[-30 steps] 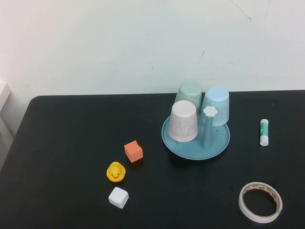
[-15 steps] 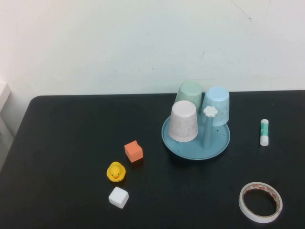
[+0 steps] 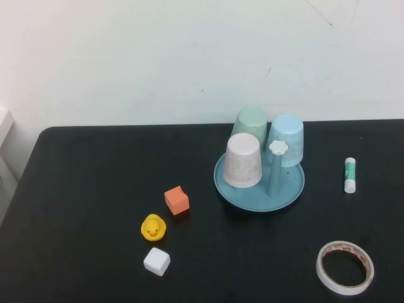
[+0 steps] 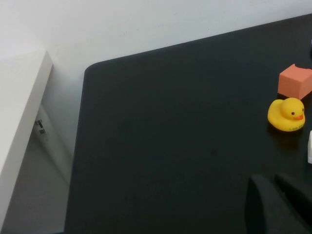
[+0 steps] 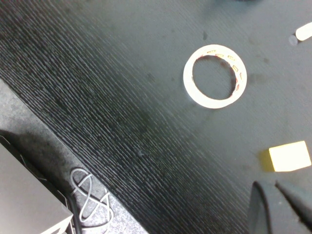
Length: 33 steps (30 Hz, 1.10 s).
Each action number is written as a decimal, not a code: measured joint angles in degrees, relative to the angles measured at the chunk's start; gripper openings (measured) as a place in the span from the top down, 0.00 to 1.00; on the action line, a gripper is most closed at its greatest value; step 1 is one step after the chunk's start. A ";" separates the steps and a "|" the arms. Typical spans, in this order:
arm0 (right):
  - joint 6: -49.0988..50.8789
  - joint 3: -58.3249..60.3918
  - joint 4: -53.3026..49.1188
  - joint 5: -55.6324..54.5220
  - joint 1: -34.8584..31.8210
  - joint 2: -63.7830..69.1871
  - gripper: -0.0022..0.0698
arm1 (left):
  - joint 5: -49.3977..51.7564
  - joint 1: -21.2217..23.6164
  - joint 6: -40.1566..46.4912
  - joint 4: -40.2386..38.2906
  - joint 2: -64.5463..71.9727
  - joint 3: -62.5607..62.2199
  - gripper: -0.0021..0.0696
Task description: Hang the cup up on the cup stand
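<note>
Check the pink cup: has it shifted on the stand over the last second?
No. The pink cup sits upside down on the cup stand, same spot beside the white-capped peg.

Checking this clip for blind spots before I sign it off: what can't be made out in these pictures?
- High view: neither arm shows, so the left gripper and right gripper appear only as shut dark fingertips at each wrist view's edge.
- High view: the pegs under the pale pink speckled cup, pale green cup and light blue cup on the round teal cup stand are covered.
</note>
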 joint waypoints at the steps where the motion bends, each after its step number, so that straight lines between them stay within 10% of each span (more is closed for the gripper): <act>1: 0.00 0.00 0.00 0.00 0.00 0.00 0.97 | 0.00 -0.11 0.17 0.00 0.00 0.00 0.97; 24: 0.00 0.00 -0.33 -0.47 -0.75 -1.13 0.97 | 0.00 -0.11 0.79 -0.14 0.00 0.00 0.97; 33: -11.49 5.72 5.64 -30.55 -23.43 -11.09 0.97 | 0.00 -0.11 0.48 -0.38 0.00 0.00 0.97</act>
